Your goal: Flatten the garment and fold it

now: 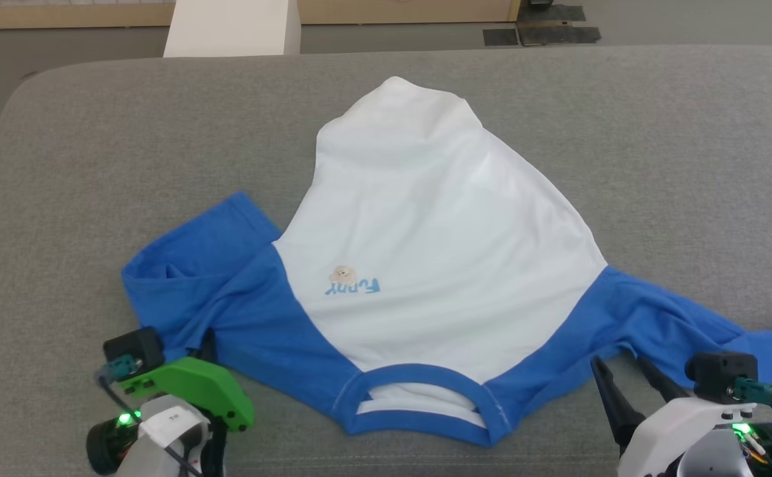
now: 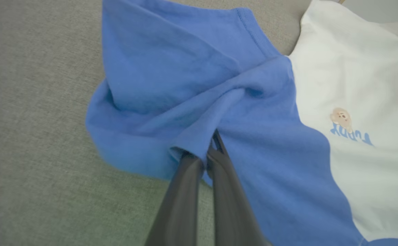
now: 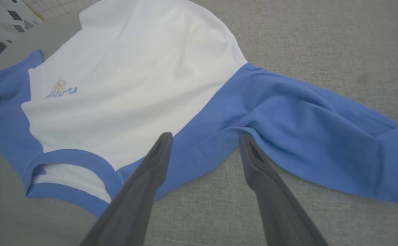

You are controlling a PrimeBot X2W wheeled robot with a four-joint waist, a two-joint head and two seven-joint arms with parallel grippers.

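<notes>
Two grippers work the near edge of the shirt [image 1: 439, 218], which lies print side up on the grey cushion [image 1: 95, 165], its neckband [image 1: 419, 381] closest to the robot and the white body spreading away beyond it. Left of the neckband, the left gripper [image 2: 213, 145] has its jaws pinched fully together on a ridge of blue cloth where the shoulder meets the rumpled left sleeve [image 2: 171, 65]. Right of the neckband, the right gripper [image 3: 205, 138] holds nothing: its jaws stand wide apart, tips just over the blue shoulder edge where the right sleeve [image 3: 322, 136] begins. The step in hand looks like taking both shoulders to spread the shirt flat. To do it well, the right jaws should close on the cloth edge, catching both layers, about as far from the neckband as the left grip. Both should then draw outward evenly and low, so the bunched left sleeve opens without pulling the body askew.
</notes>
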